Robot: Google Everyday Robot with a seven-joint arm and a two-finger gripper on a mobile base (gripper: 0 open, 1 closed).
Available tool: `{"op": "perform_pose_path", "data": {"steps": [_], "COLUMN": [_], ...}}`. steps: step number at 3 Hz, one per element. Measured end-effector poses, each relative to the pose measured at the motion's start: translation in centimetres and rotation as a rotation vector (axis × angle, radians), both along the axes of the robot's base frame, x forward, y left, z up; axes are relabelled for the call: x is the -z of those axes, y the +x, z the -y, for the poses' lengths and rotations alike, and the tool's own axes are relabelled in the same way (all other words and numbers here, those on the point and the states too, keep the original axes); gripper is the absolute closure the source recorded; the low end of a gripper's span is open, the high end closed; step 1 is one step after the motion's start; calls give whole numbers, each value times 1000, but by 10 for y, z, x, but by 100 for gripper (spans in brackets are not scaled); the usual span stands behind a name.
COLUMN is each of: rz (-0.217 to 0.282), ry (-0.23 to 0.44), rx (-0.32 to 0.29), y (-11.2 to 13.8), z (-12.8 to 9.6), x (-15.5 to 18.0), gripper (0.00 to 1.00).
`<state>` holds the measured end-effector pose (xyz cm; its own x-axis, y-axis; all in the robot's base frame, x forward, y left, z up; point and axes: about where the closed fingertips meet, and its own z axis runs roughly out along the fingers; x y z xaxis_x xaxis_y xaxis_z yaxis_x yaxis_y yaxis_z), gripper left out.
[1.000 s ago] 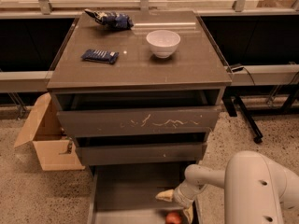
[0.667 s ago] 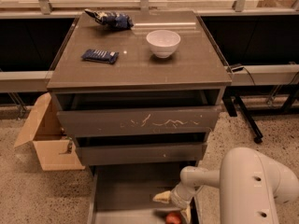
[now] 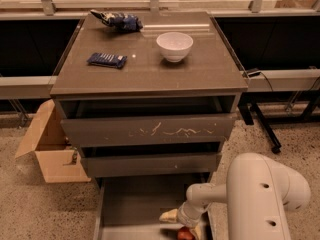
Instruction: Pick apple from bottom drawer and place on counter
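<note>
One claw (image 3: 184, 225) is seen down inside the bottom drawer (image 3: 135, 209), just over the apple (image 3: 185, 233) near its right wall; it is open. Pickup is judged not yet in hand; next, a firm grasp and lift to the tabletop (image 3: 150, 74) are needed.

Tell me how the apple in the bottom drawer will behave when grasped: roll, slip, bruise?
The apple looks round and smooth, so it will probably roll across the flat floor of the bottom drawer if nudged off-centre. It seems small and rigid, so likely light and firm to grip. The gripper hangs just over it.
</note>
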<state>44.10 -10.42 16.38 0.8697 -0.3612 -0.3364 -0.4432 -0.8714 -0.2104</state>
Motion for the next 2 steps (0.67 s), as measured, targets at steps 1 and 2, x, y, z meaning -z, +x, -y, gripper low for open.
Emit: {"op": "perform_pose_path", "data": {"steps": [1, 2], "rz": [-3, -16], "ry": [5, 11], "rx": [-17, -23], "y": [-4, -6], "z": [-4, -3], "x": [11, 23], "gripper": [0, 14]}}
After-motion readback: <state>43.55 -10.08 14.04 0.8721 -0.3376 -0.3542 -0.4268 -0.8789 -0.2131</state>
